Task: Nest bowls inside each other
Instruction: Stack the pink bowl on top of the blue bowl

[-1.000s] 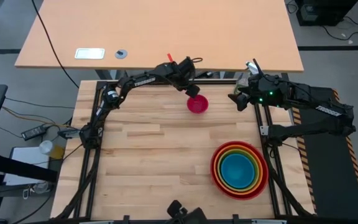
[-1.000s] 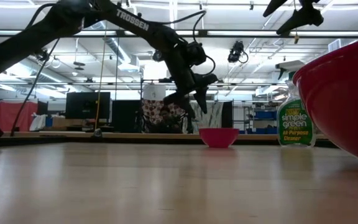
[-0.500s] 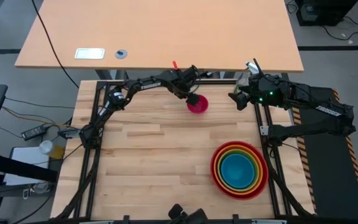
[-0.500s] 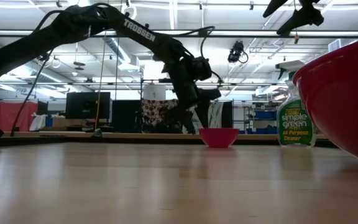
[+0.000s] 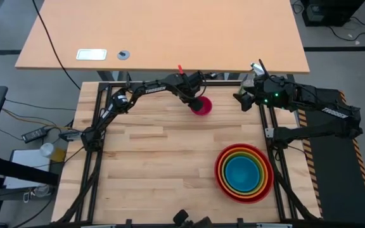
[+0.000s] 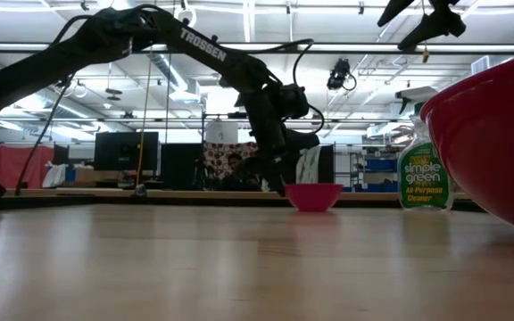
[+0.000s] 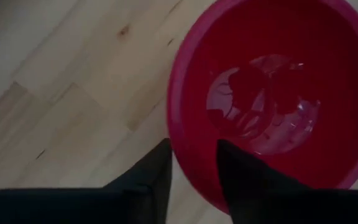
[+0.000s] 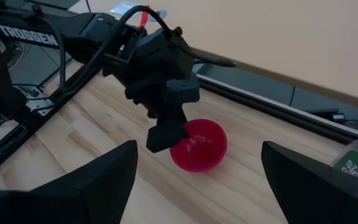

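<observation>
The small magenta bowl (image 5: pixel 203 107) stands on its base at the table's far middle, also visible in the low view (image 6: pixel 314 196). My left gripper (image 5: pixel 197 101) is down at the bowl's left rim, closing on its wall. The red, orange, green and blue bowls sit nested in one stack (image 5: pixel 244 172) at the near right, the red wall (image 6: pixel 498 143) close in the low view. My right gripper (image 5: pixel 239 101) hangs open above the far right corner, holding nothing. My left gripper has the magenta bowl's rim (image 7: pixel 191 163) on its left side, one finger (image 7: pixel 247 180) inside the bowl and the other (image 7: pixel 151 183) outside against the wall. The fingers come steeply from above, slanting from the table's left. The bowl stands upright on the table.
A clear spray bottle (image 6: pixel 425 169) stands at the far right edge, beside my right arm (image 5: pixel 315 104). A second, larger table (image 5: pixel 163 31) lies beyond the far edge. Bare wood (image 5: pixel 151 158) spreads between the magenta bowl and the stack.
My left gripper has come down and a little toward the magenta bowl, then drawn its fingers in from half open around the bowl's left rim. The bowl has stayed where it was. My right arm has kept still.
</observation>
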`<act>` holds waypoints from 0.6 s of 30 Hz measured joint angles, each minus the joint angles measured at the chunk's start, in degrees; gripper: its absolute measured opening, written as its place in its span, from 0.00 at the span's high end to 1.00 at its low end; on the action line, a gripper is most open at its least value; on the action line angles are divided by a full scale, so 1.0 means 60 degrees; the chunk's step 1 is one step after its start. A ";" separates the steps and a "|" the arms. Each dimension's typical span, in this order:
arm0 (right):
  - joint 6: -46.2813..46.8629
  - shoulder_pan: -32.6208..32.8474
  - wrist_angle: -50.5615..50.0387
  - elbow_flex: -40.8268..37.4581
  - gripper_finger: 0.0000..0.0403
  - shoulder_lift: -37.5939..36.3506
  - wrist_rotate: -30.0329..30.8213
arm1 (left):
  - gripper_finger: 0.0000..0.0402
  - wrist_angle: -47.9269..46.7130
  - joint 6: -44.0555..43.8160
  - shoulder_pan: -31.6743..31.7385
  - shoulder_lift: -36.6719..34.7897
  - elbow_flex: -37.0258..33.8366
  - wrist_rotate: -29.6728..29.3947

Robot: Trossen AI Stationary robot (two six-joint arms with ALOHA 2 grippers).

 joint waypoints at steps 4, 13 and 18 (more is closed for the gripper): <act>0.0211 0.0000 0.0005 0.0000 0.14 0.0000 -0.0011 | 0.83 0.0014 -0.0006 -0.0036 0.0000 0.0000 -0.0325; -0.0004 -0.0089 0.0007 0.0000 0.14 0.0000 -0.0358 | 0.95 0.0074 -0.0007 -0.0013 -0.0017 0.0011 -0.0243; -0.0011 -0.0135 0.0000 0.0000 0.14 0.0000 -0.0655 | 0.96 -0.0053 0.0116 -0.0011 -0.0148 0.0000 0.0181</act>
